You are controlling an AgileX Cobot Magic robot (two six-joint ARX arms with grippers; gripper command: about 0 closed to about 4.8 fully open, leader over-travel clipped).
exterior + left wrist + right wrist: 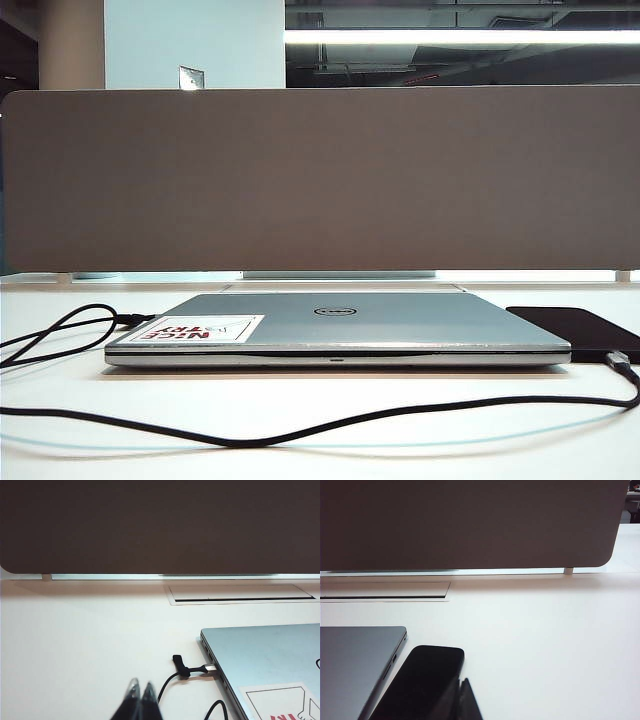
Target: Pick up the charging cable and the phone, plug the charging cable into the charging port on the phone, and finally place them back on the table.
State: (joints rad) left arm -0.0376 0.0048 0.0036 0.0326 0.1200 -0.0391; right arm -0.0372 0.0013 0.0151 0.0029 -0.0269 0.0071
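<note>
Cable and phone at rest on table; both grippers pressed together, nothing held.

Nearest, the thin black charging cable [300,435] is trailed across the smooth white table [320,460], its silver plug [617,358] lying beside the glossy flat phone [590,330]. The left gripper [138,694] and right gripper [461,692] are seen closed above the tabletop. Behind, a closed matte silver laptop [340,325], then a brown fabric divider [320,180].

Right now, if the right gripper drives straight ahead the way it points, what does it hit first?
Probably nothing close. The shut right gripper sits beside the phone; bare table lies ahead, then the brown divider panel. Depth is unclear, so it may brush the phone's edge.
</note>
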